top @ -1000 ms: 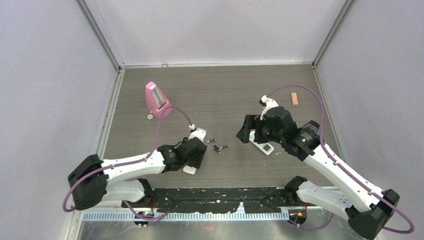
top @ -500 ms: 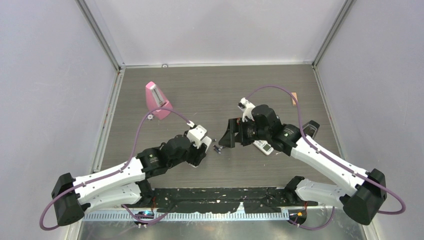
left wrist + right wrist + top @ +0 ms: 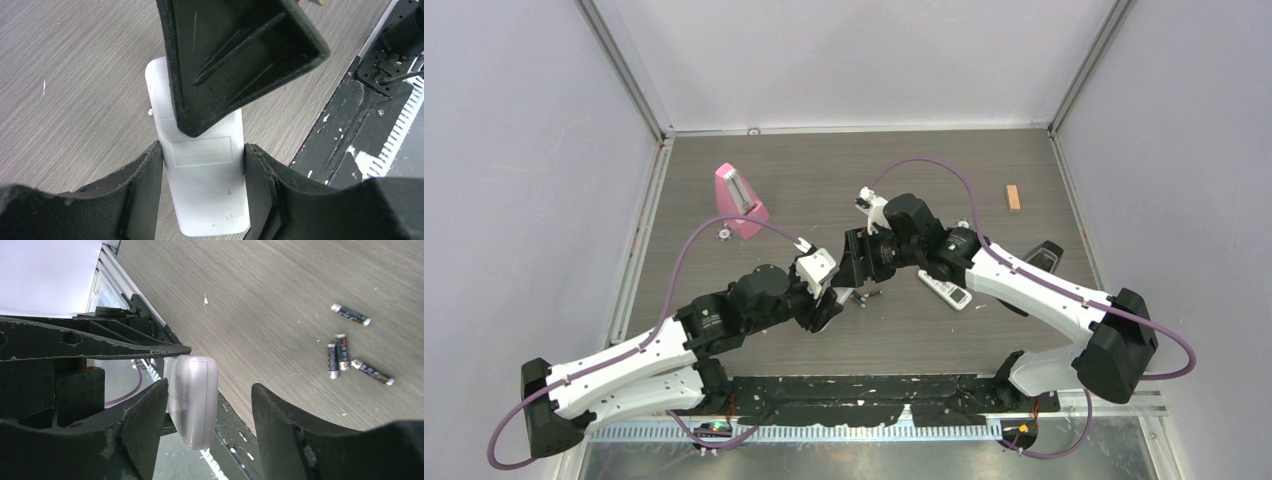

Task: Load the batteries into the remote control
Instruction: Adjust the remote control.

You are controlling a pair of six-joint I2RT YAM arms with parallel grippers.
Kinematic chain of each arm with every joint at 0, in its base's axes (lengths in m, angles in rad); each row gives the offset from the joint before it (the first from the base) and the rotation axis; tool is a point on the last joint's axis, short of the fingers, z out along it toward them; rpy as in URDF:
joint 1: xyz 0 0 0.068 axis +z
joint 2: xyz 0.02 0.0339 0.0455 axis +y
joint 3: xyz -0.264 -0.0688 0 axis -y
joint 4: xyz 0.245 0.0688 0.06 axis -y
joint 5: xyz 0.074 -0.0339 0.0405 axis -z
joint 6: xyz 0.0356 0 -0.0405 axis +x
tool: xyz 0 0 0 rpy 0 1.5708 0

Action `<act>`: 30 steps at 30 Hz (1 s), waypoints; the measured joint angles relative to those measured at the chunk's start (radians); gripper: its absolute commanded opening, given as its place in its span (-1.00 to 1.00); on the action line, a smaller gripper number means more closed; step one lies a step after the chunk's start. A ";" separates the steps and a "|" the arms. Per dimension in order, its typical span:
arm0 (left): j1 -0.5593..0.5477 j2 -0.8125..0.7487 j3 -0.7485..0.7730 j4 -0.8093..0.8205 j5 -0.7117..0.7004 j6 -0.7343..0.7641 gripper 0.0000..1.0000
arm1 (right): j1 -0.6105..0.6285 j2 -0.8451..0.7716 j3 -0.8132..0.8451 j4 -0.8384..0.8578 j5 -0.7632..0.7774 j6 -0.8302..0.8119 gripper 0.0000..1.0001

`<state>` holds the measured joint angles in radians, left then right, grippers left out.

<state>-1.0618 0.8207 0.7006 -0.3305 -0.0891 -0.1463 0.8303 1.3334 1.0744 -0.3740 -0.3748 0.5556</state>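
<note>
The long white remote control [image 3: 205, 200] is clamped by its side edges in my left gripper [image 3: 202, 155], plain back facing the camera, lifted off the table. In the top view it [image 3: 818, 267] shows just past my left gripper [image 3: 819, 295]. My right gripper [image 3: 849, 268] is open, its jaws straddling the remote's free end [image 3: 194, 400] with a gap on one side; its midpoint in the right wrist view [image 3: 209, 390] lies at that end. Several small dark batteries [image 3: 345, 352] lie loose on the table, just right of the remote in the top view [image 3: 864, 296].
A shorter white remote with a display [image 3: 946, 288] lies under my right arm. A pink metronome [image 3: 737, 200] and a small disc [image 3: 723, 234] sit at the back left. A small wooden block [image 3: 1013, 197] is at the back right. Black taped table edge [image 3: 350, 130] nearby.
My right arm has swung left, away from the shorter remote, and its open jaws now straddle the long remote's end. My left arm has risen, carrying the remote.
</note>
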 measured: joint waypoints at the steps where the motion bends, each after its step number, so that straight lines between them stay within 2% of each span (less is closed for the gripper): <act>1: 0.000 -0.005 0.000 -0.003 0.001 0.002 -0.77 | 0.002 0.006 0.000 0.002 -0.010 0.002 0.09; 4: -0.001 -0.021 0.000 -0.010 0.005 0.007 -0.70 | 0.005 0.012 -0.002 0.012 -0.040 0.011 -0.30; 5: -0.001 -0.025 0.000 -0.014 0.006 0.011 -0.65 | 0.005 0.012 -0.003 0.021 -0.052 0.020 -0.37; 6: -0.001 -0.027 0.000 -0.018 0.008 0.016 -0.47 | 0.006 0.012 -0.006 0.034 -0.063 0.026 -0.52; 10: -0.001 -0.036 0.000 -0.040 -0.001 0.024 0.80 | 0.008 0.008 -0.032 0.097 -0.092 0.101 -0.77; 11: -0.001 -0.041 0.001 -0.043 -0.001 0.024 0.96 | 0.006 0.003 -0.048 0.119 -0.100 0.114 -0.78; 16: -0.003 -0.098 0.063 -0.079 -0.069 -0.066 0.99 | 0.007 -0.058 -0.130 0.193 -0.087 0.189 -0.78; 24: -0.003 -0.249 0.201 -0.145 -0.284 -0.410 0.99 | 0.008 -0.277 -0.161 0.305 0.077 0.305 -0.78; 30: 0.000 -0.267 0.212 -0.139 -0.251 -0.636 0.99 | 0.008 -0.407 -0.174 0.443 0.192 0.401 -0.79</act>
<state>-1.0618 0.5533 0.9127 -0.4694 -0.3401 -0.7826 0.8379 0.9268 0.9001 0.0689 -0.1833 0.9562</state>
